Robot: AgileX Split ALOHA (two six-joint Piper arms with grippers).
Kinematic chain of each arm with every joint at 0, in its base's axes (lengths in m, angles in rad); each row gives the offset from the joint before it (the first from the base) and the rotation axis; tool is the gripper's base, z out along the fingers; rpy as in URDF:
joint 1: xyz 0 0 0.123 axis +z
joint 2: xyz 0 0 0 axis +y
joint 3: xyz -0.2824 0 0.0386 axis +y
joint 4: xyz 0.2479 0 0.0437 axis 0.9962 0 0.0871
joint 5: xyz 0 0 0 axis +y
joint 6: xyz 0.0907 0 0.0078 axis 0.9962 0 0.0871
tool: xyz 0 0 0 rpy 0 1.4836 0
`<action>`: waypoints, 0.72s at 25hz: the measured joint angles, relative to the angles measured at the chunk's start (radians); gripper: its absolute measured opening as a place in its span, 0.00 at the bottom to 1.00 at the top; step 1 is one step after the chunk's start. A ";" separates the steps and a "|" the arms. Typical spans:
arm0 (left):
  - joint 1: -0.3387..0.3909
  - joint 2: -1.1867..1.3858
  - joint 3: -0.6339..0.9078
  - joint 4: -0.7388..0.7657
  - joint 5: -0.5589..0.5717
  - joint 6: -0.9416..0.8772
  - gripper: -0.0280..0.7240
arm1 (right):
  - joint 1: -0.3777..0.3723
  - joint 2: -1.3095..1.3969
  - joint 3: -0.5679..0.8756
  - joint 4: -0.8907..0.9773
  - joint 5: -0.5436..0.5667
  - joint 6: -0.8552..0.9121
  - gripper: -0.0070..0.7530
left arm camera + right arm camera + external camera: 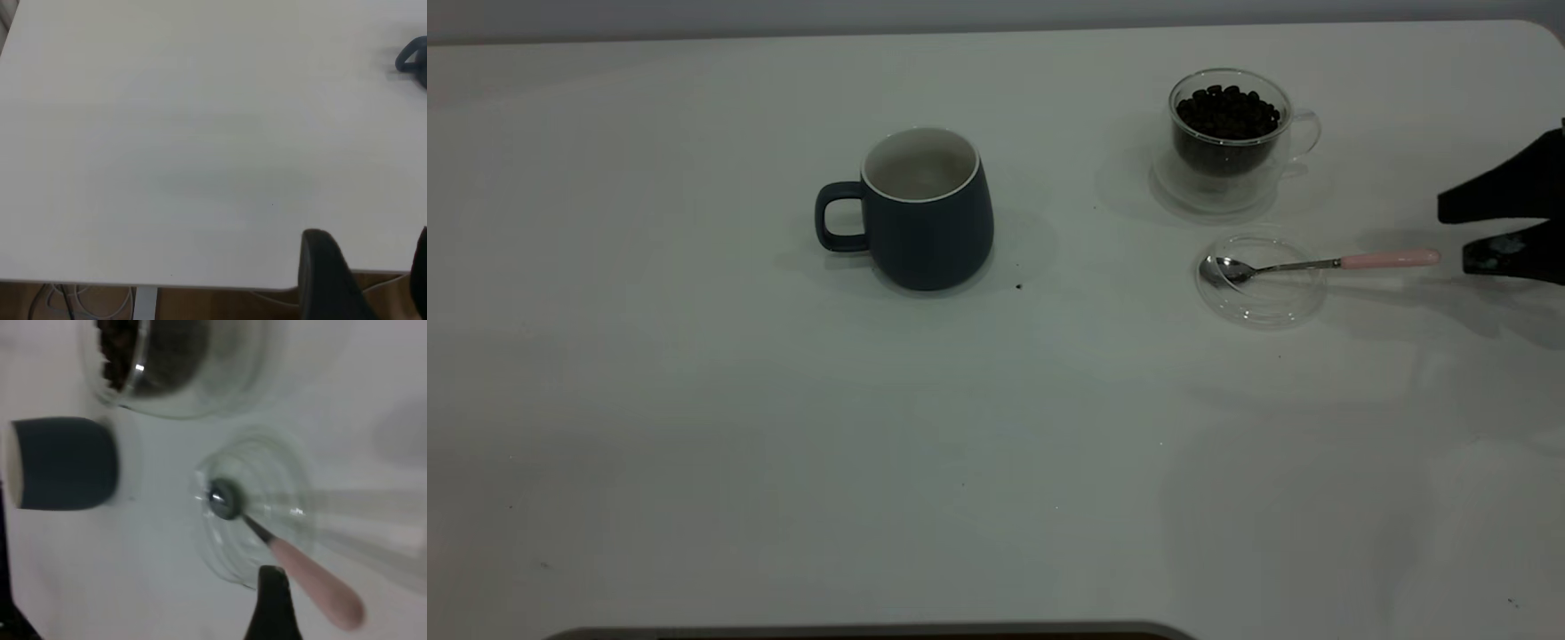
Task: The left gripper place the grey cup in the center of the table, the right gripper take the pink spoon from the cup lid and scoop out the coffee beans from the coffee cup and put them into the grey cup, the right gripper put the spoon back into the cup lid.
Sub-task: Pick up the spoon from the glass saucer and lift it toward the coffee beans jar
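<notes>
The grey cup stands upright near the middle of the table, handle to the left; it also shows in the right wrist view. The coffee cup with coffee beans stands at the back right. In front of it the cup lid holds the pink spoon, its pink handle pointing right. My right gripper is open at the right edge, just beyond the handle's end and not touching it. One of its fingers shows beside the spoon. My left gripper is open and empty over the table's edge.
The left wrist view shows bare tabletop, the table's edge with cables on the floor below, and the grey cup's handle far off. A few dark specks lie on the table near the grey cup.
</notes>
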 joint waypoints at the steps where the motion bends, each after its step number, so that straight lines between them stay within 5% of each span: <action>1: 0.000 0.000 0.000 0.000 0.000 0.000 0.53 | 0.000 0.005 -0.001 0.010 0.011 -0.010 0.83; 18: 0.000 0.000 0.000 0.000 0.000 0.000 0.53 | 0.115 0.102 -0.019 0.079 0.029 -0.041 0.79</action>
